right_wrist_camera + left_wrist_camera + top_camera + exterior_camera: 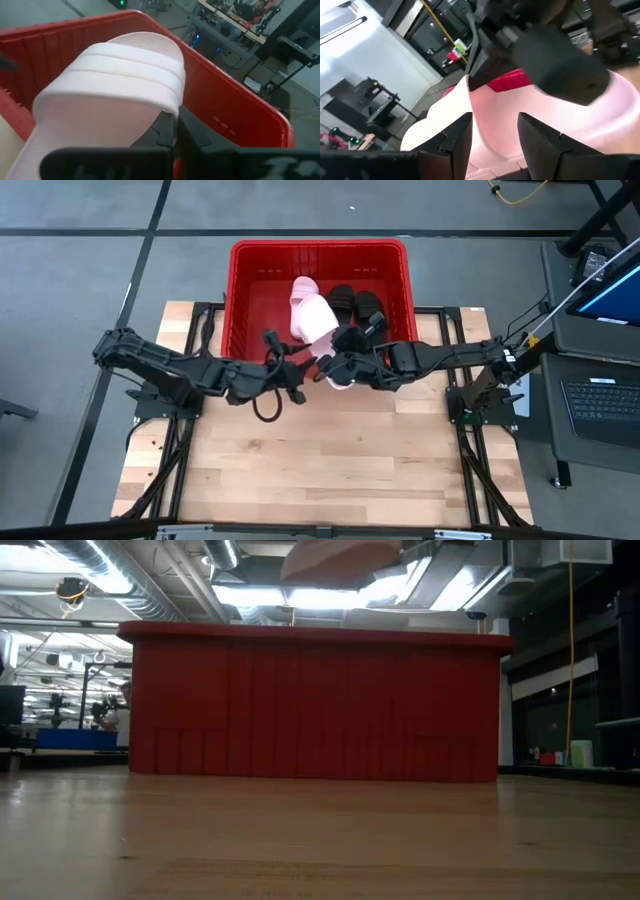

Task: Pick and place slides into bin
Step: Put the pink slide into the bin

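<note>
Both arms meet over the bin's (pixel 318 250) near rim; inside lie one pink slide (pixel 303 290) and two black slides (pixel 356 304). Right claw (pixel 175 125) pinches shut on the raised pale pink slide (pixel 115 80) — carry it farther in before release. Left claw (pixel 492 132) stands wide beside it.

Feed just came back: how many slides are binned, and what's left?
Done: one pink slide and two black slides lie in the bin. In hand: the right gripper holds the last pink slide at the near rim, left gripper open beside it. Left: dropping it in.
</note>
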